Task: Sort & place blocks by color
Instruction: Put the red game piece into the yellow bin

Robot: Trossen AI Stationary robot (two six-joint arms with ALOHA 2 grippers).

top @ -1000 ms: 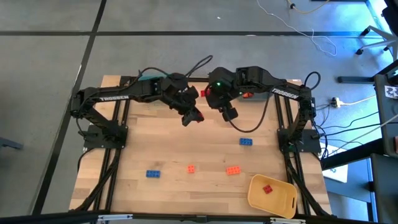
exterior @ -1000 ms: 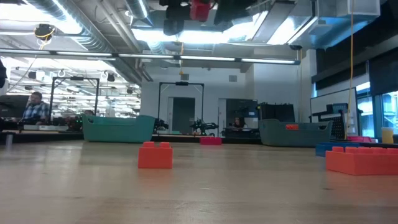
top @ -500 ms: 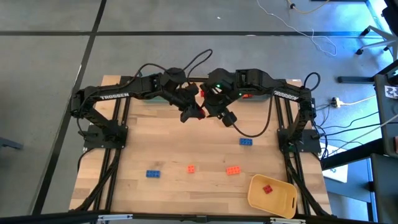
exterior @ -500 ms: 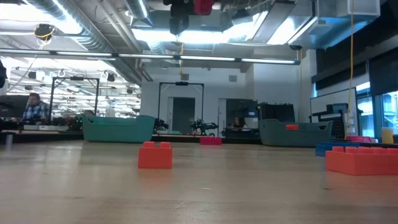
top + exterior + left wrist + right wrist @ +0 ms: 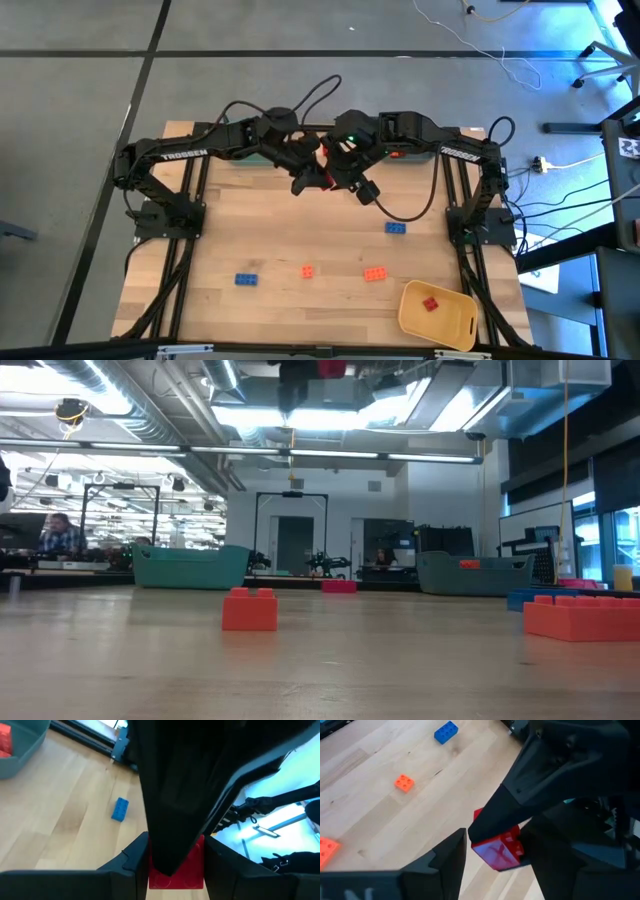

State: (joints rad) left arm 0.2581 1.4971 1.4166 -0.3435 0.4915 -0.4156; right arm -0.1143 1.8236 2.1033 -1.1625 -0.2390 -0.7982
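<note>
Flanking red block (image 5: 497,849): both grippers' fingers (image 5: 447,865).

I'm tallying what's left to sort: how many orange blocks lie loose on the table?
2. A small square orange block sits mid-table near the front; an oblong orange block lies to its right, near the yellow bin. The arms may hide more.

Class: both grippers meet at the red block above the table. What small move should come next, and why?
Probably the right gripper should close its jaws on the red block. The left gripper holds that block in mid-air, and the right gripper's open jaws already straddle it, so this looks like a handover toward the yellow bin.
</note>
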